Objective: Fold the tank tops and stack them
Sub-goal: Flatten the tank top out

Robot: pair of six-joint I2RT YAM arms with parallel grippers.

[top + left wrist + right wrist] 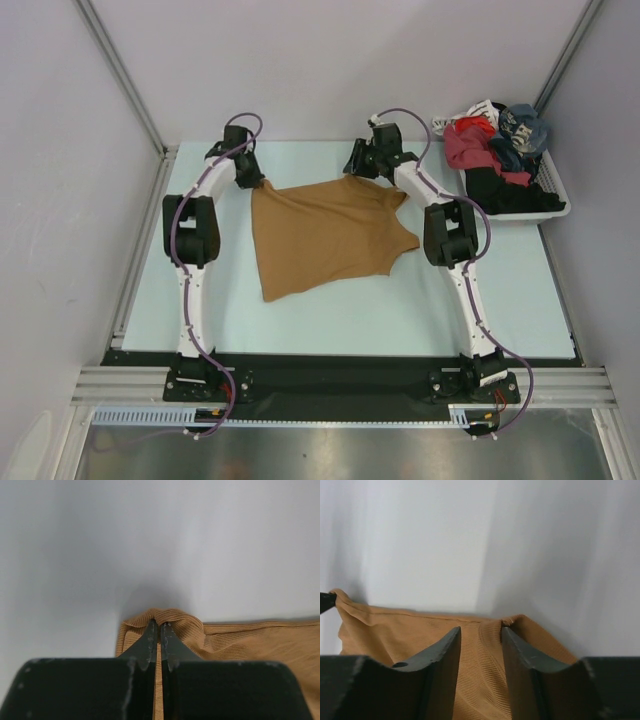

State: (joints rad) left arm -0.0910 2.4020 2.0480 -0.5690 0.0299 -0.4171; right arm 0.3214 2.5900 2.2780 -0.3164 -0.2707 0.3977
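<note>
plain tan-brown tank top, unfolded, spread askew on the table

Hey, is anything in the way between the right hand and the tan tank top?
Nothing visible. The right hand is open at the far edge of the tan tank top, with cloth showing between its fingers. The left hand is shut on the other far corner.

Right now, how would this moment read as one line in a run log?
tan tank top: spread, unfolded | left fingers: shut on far corner | right fingers: open at far edge | basket: other clothes
</note>
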